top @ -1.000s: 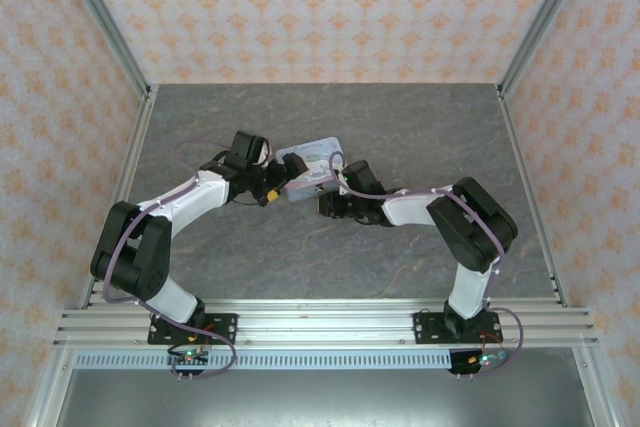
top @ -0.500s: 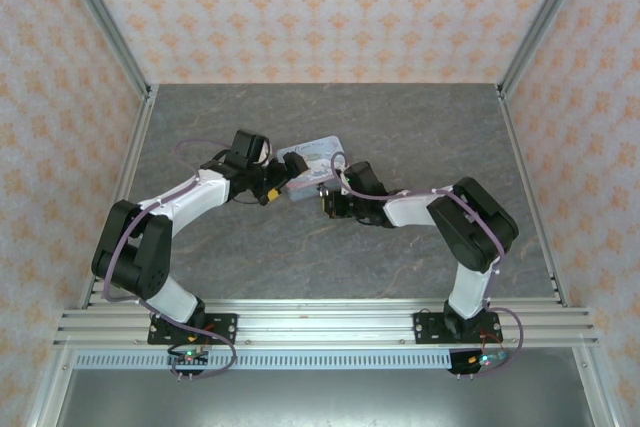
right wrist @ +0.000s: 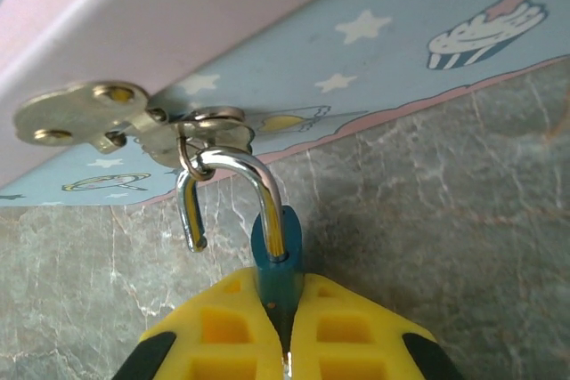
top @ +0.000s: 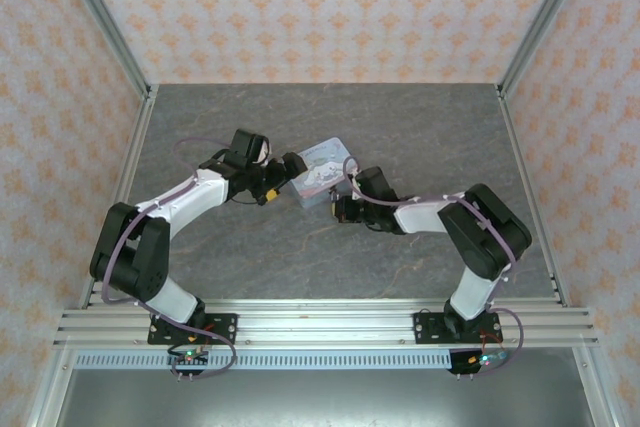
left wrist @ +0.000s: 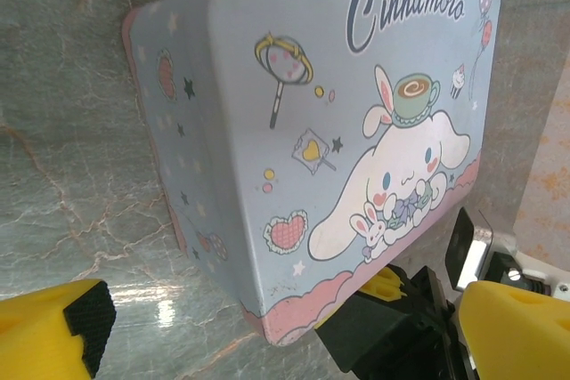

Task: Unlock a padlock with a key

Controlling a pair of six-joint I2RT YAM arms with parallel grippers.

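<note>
- Since a second ago, the top view shows that the tin box (top: 322,165) has swung and slid to the right on the counter (top: 250,247). The right claw (top: 340,209) has gone right and nearer with it, while the left claw (top: 283,179) sits at the box's left end much as before.
- In the top view now, the box lies between the two claws, with the right claw against its near edge. The padlock is too small to make out from this height.
- In the left wrist view, the left claw (left wrist: 280,335) is released, its yellow fingers (left wrist: 44,331) wide apart and holding nothing. The tin box (left wrist: 338,131) lies just ahead of them, and the right claw (left wrist: 392,327) is at the box's near corner.
- In the right wrist view, the right claw (right wrist: 283,327) is clenched on the blue-teal body of the padlock (right wrist: 276,255).
- The padlock lies straight ahead of that claw, its long axis in line with the fingers. The shackle (right wrist: 233,175) arches away toward the box and hooks through the hasp (right wrist: 89,113).
- One leg of the shackle hangs free to the left of the body, so the lock looks already sprung. Its keyhole end is hidden between the fingers.
- The right arm is plainly the nearer one. Judging by this, the coming move turns on drawing the free leg back out of the hasp's ring.
</note>
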